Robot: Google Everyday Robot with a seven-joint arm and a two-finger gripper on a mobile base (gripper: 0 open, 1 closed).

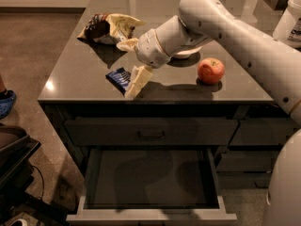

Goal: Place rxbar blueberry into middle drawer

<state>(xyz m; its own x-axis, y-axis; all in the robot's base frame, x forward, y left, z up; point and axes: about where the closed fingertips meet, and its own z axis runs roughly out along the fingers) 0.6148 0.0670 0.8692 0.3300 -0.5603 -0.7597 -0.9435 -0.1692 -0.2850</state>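
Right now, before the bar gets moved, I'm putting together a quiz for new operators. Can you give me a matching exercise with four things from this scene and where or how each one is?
Things:
1. rxbar blueberry
2. apple
3. chip bag
4. middle drawer

Places or states:
A. pulled open below the counter
B. red and round, on the counter
C. crumpled, farther back on the counter
D. lying flat near the counter's front edge, right beside the gripper

Pairs: 1-D, 2-B, 3-C, 4-A.
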